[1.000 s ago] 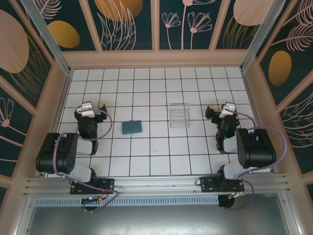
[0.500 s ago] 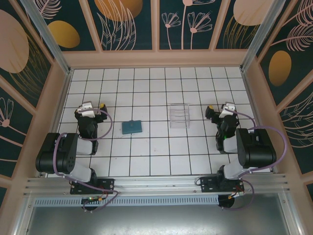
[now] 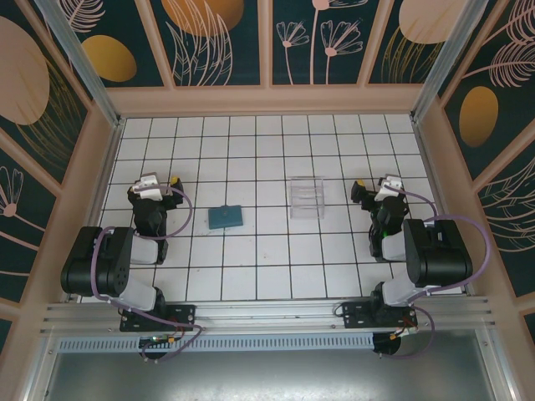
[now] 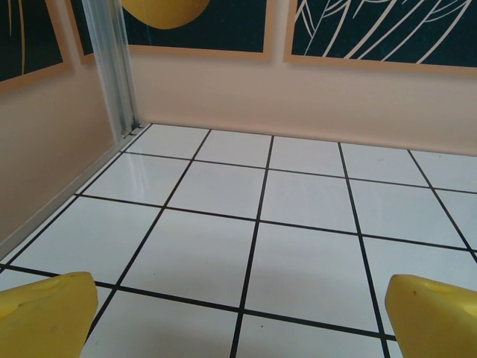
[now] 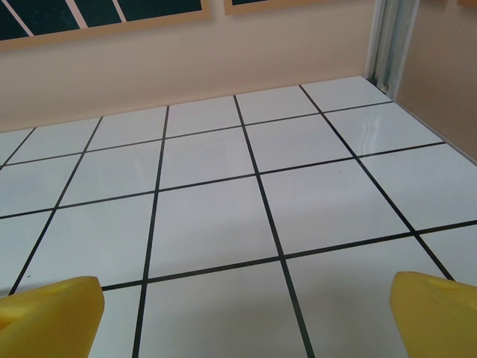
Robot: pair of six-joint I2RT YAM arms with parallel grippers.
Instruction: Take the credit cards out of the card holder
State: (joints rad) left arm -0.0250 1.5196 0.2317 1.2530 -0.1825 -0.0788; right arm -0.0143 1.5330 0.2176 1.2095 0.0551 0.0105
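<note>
While both arms sit folded back near their bases, the card holder (image 3: 226, 217) lies flat on the white tiled table (image 3: 267, 276), apart from everything else. It is a small teal rectangle, turned slightly askew to the tile lines, and it sits left of centre, nearer the left arm than the right. From above it is too small to tell whether it is folded shut or whether any cards show at its edge.

To its right and a little farther back rests a clear plastic tray (image 3: 306, 198), well apart from the card holder and also untouched.

Seen from above, the left gripper (image 3: 155, 185) hangs over the left side of the table, and the right gripper (image 3: 380, 188) hangs over the right side, just beyond the tray. Neither one touches anything.

On the left wrist camera, the left gripper (image 4: 240, 317) has its two yellow fingertips (image 4: 45, 313) spread wide at the bottom corners, with bare tiles between them and the beige wall (image 4: 298, 89) ahead. On the right wrist camera, the right gripper (image 5: 242, 315) stands the same way, its yellow fingertips (image 5: 436, 313) far apart and nothing between them but tiles.
</note>
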